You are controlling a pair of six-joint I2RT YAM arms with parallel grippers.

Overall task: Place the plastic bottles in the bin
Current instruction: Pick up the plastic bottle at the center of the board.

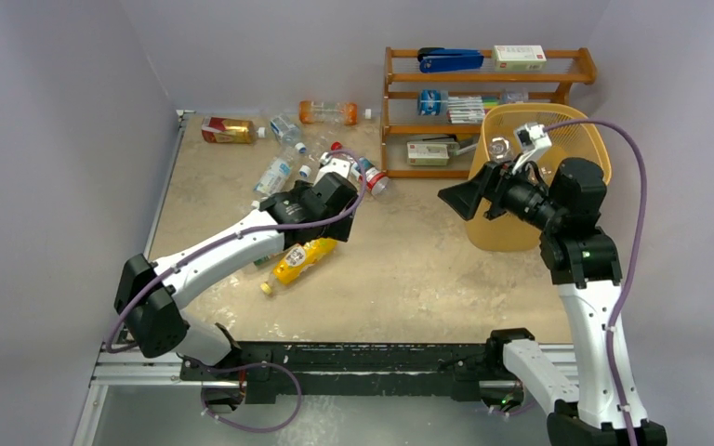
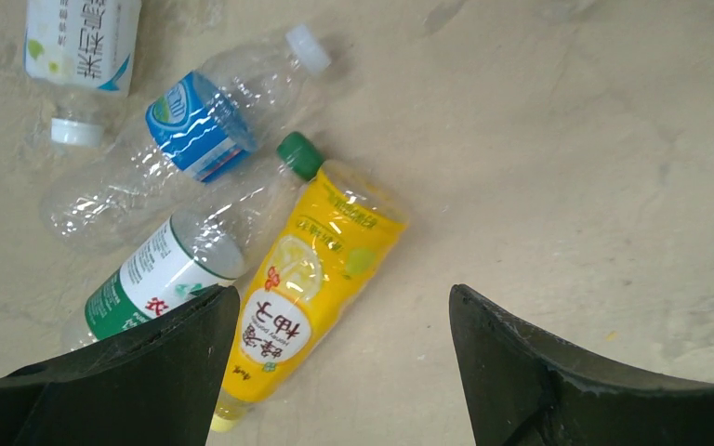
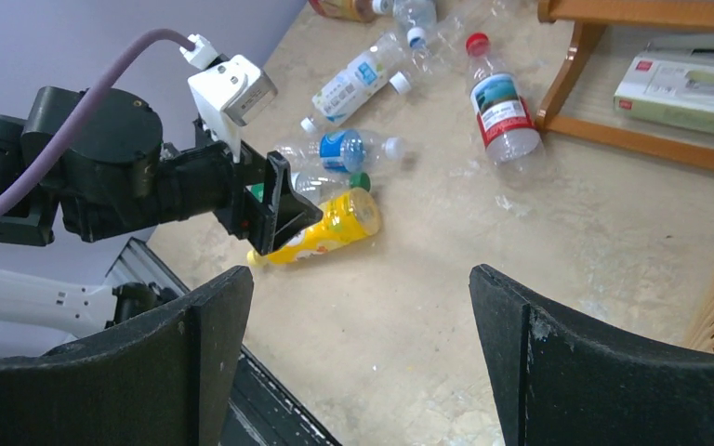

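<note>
Several plastic bottles lie on the table at the back left. A yellow bottle (image 1: 299, 262) lies nearest, with a green-label bottle (image 2: 163, 269) and a blue-label bottle (image 2: 195, 125) beside it. My left gripper (image 1: 337, 226) hovers open and empty above the yellow bottle (image 2: 311, 288), which lies next to the left finger in the left wrist view. The yellow-orange bin (image 1: 507, 232) stands at the right. My right gripper (image 1: 465, 197) is open and empty, held in the air at the bin's left side, facing the bottles.
An amber bottle (image 1: 228, 130), an orange bottle (image 1: 327, 111) and a red-capped bottle (image 1: 369, 175) lie further back. The wooden shelf rack (image 1: 483, 93) with a blue stapler (image 1: 451, 60) and boxes stands behind the bin. Walls close in left and back.
</note>
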